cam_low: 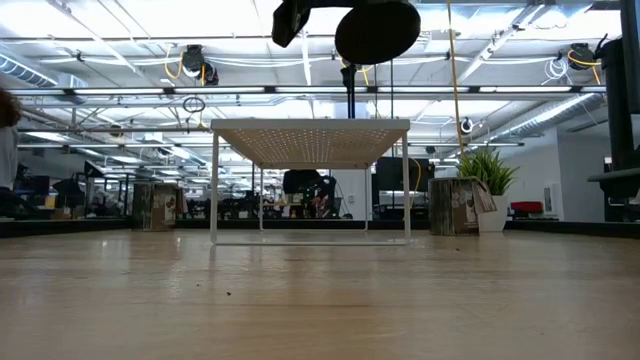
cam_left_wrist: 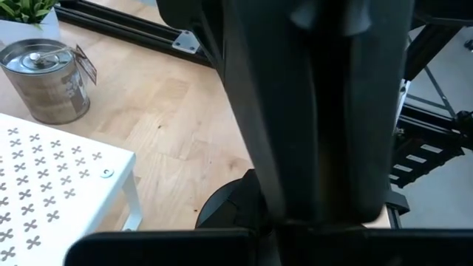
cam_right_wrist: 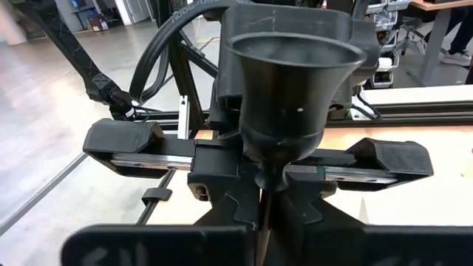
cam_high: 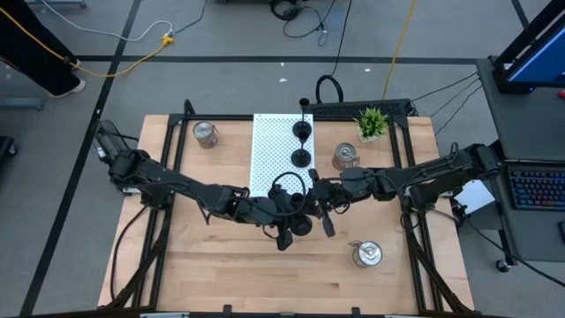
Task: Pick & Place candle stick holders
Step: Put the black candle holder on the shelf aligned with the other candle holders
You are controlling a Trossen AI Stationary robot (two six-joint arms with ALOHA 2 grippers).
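Note:
A black candle stick holder (cam_right_wrist: 294, 81) hangs in the air over the table's middle (cam_high: 301, 226), in front of the white shelf; its round dark shape shows at the top of the low view (cam_low: 377, 30). My right gripper (cam_high: 321, 210) is shut on it. My left gripper (cam_high: 291, 225) faces it from the left, shut, not touching as far as I can see. Two more black holders (cam_high: 303, 131) (cam_high: 302, 158) stand on the shelf. Three silver tins (cam_high: 205, 134) (cam_high: 345, 157) (cam_high: 365, 254) stand on the table. My right gripper pinches the black holder by its thin stem just under the cup (cam_right_wrist: 267, 181), between its two fingers. The fingers come level from the table's right side. The holder is lifted clear of the table, its cup (cam_right_wrist: 294, 44) standing out past the fingers.
The white perforated shelf (cam_high: 269, 146) stands at the table's far middle on thin legs (cam_low: 214, 190). A small green potted plant (cam_high: 372, 122) sits at the far right. Bare wood lies along the near edge (cam_high: 221, 274).

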